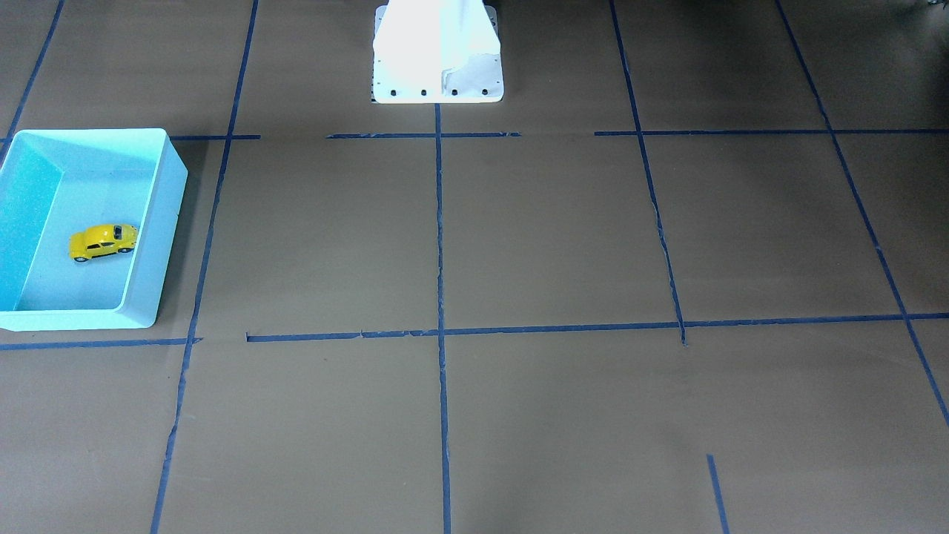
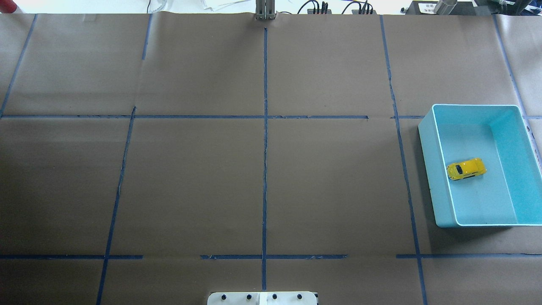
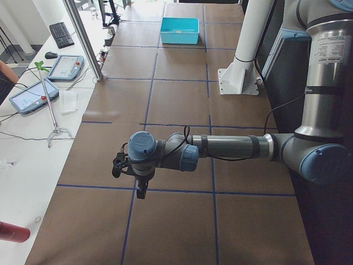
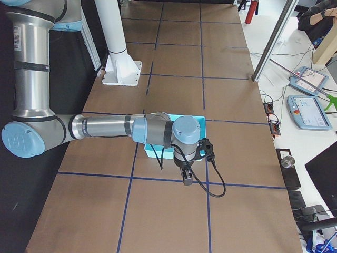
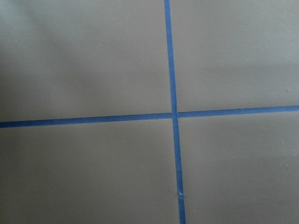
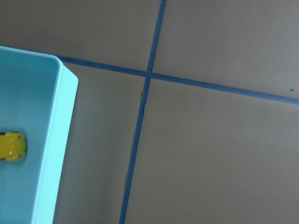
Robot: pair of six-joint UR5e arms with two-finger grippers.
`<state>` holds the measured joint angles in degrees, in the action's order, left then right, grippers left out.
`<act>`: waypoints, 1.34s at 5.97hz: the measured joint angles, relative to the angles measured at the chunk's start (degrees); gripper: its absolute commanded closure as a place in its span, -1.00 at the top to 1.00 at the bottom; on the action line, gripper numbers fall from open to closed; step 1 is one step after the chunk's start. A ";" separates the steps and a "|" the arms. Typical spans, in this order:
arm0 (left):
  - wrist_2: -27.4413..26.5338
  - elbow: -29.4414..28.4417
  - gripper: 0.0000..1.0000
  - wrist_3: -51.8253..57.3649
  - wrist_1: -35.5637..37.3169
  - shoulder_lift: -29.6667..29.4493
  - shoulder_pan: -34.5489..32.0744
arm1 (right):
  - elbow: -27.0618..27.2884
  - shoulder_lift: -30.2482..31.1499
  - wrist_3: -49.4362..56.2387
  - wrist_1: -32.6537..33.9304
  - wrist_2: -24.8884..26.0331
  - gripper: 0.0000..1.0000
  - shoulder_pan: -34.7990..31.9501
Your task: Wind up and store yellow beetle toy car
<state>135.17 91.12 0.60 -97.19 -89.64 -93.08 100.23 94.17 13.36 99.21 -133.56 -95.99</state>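
Observation:
The yellow beetle toy car (image 1: 104, 242) stands on its wheels on the floor of an open turquoise bin (image 1: 159, 245). It also shows in the overhead view (image 2: 466, 169) and at the left edge of the right wrist view (image 6: 10, 146). My right gripper (image 4: 186, 179) hangs above the table just outside the bin (image 4: 202, 122), apart from the car. My left gripper (image 3: 140, 189) hangs over bare table at the other end. Both grippers show only in the side views, so I cannot tell if they are open or shut.
The table is covered in brown paper with a grid of blue tape lines (image 2: 265, 127). The white robot base (image 1: 437, 52) stands at the table's edge. Tablets and a keyboard (image 3: 60, 34) lie on a side bench beyond the table.

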 measured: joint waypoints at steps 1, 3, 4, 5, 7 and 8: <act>-1.56 2.97 1.00 -0.14 0.00 1.71 -0.04 | 0.08 0.09 -8.72 -0.17 -0.01 1.00 0.00; -1.94 6.55 1.00 -0.22 -0.09 5.24 -0.08 | -0.06 0.51 -15.35 -0.56 -0.11 1.00 0.00; -1.97 6.92 1.00 -0.16 -0.10 5.60 -0.08 | -0.08 1.09 -15.74 -0.62 -0.07 1.00 0.01; -1.97 7.05 1.00 -0.07 -0.13 5.62 -0.07 | 0.11 1.46 -15.80 -0.66 -0.10 1.00 0.01; -1.66 7.23 1.00 0.00 -0.18 5.60 -0.05 | 0.45 1.61 -15.82 -0.69 -0.16 1.00 -0.03; -0.32 7.17 1.00 -0.01 -0.16 5.70 -0.07 | 0.43 1.66 -15.80 -0.69 -0.05 1.00 -0.02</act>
<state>134.86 98.28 0.59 -97.36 -83.94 -93.15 100.66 95.83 -2.44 98.53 -133.61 -96.00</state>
